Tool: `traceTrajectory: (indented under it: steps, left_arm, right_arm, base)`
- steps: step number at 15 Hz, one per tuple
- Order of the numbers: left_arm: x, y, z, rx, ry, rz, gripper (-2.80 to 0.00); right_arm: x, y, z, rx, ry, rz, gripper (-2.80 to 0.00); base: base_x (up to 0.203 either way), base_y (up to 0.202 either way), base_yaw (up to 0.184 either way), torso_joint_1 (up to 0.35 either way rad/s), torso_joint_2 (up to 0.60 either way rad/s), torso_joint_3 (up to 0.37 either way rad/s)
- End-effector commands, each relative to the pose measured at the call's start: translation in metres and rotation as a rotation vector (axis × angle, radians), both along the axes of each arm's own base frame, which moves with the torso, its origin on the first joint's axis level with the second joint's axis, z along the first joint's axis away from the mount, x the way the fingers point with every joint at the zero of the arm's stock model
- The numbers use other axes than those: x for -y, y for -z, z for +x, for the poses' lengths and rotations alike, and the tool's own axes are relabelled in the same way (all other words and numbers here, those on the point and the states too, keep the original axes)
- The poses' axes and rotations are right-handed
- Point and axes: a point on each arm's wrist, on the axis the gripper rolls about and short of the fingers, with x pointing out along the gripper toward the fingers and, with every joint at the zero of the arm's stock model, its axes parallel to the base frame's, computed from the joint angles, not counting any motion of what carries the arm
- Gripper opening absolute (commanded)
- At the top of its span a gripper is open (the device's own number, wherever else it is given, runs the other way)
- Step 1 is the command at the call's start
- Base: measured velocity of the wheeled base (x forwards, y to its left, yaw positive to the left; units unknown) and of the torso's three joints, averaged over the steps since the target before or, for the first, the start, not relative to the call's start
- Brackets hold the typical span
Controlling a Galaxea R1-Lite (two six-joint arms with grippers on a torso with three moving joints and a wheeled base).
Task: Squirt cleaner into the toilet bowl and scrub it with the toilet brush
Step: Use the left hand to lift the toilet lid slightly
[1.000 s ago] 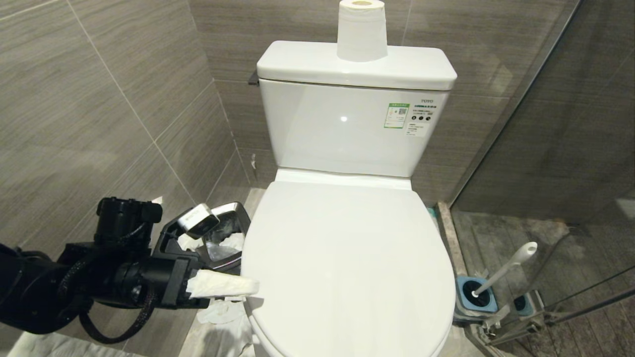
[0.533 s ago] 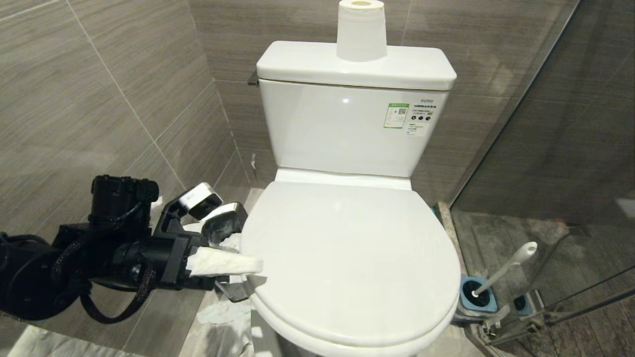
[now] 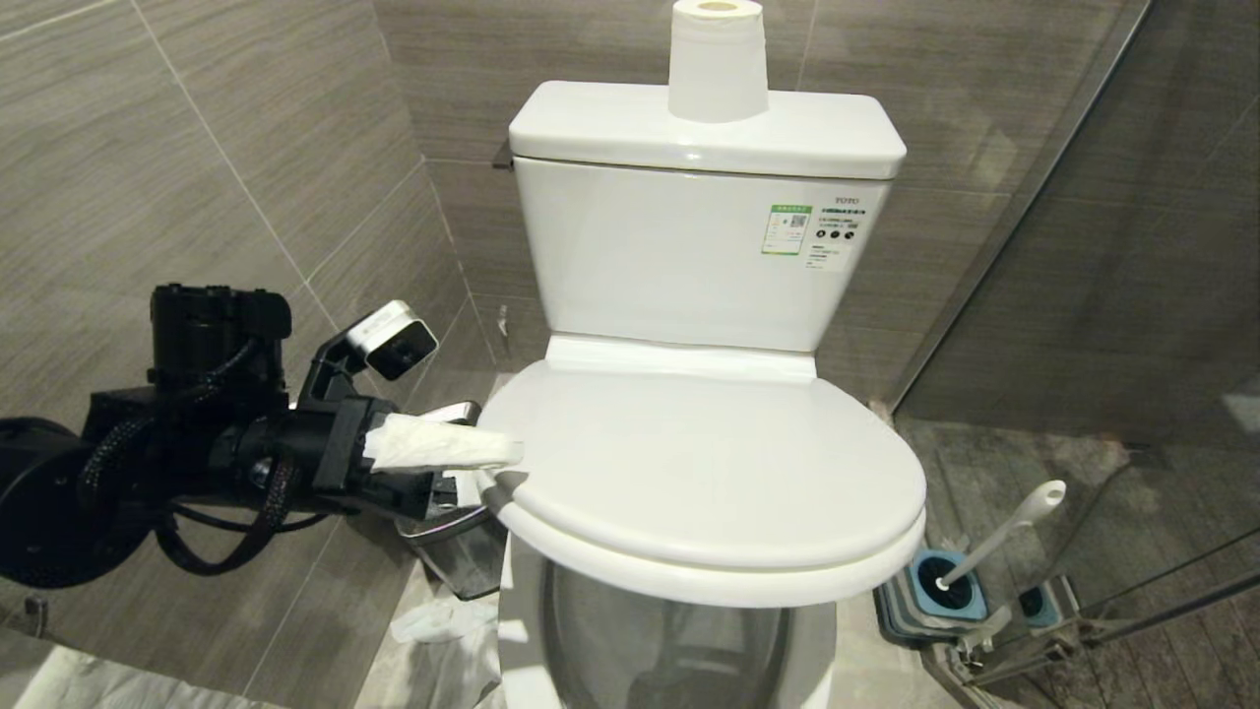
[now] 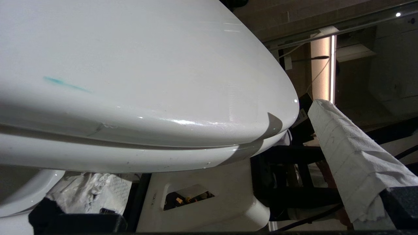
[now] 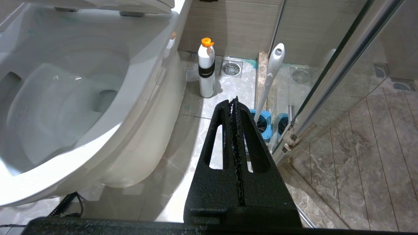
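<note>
White ceramic fills the middle of the head view: the toilet bowl (image 3: 679, 630) stands against the tiled wall, its lid (image 3: 709, 463) tilted part-way up so that a gap shows under the front edge. The left gripper (image 3: 472, 471) sits at the lid's left edge with its jaws spread wide, the upper finger wrapped in white tissue (image 3: 438, 445) and lying over the rim, the lower finger beneath it. In the left wrist view the lid and seat (image 4: 130, 156) together pass between the two wrapped fingers, and a thin turquoise streak of cleaner (image 4: 65, 84) marks the lid's surface. A steel bin (image 3: 463, 551) stands on the floor just beside the bowl, below the left arm, with crumpled paper (image 3: 443, 620) lying near it.

The right gripper (image 5: 234, 101) hangs low beside the bowl, outside the head view, with its jaws pressed together and nothing between them. Its camera looks into the open basin (image 5: 65, 98), where the water looks clear, with only a faint blue trace near the rim. A white bottle (image 5: 207, 70) with an orange cap stands on the floor by the bowl. The brush (image 3: 999, 532) leans in its blue holder (image 3: 940, 586) on the floor to the bowl's right, next to the glass shower door. A paper roll (image 3: 718, 59) stands on the tank
</note>
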Motion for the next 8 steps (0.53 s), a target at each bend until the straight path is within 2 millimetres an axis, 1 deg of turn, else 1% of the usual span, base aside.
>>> traceTrajectory:
  steps: [1,5,8]
  left_arm:
    - [0.0,-0.013,0.002,0.027,0.003,-0.014,0.0]
    - [0.001,-0.04,0.008,0.043,-0.005,-0.034,0.0]
    - [0.003,-0.056,0.014,0.055,-0.03,-0.044,0.0]
  right_arm:
    - [0.0,0.0,0.0,-0.002,-0.001,0.0,-2.8]
    - [0.0,0.0,0.0,-0.002,0.0,0.0,-2.8]
    - [0.0,0.0,0.0,-0.002,0.0,0.0,-2.8]
  base:
    - [0.0,0.0,0.0,0.0,0.0,0.0]
    - [0.0,0.0,0.0,0.0,0.0,0.0]
    - [0.0,0.0,0.0,0.0,0.0,0.0]
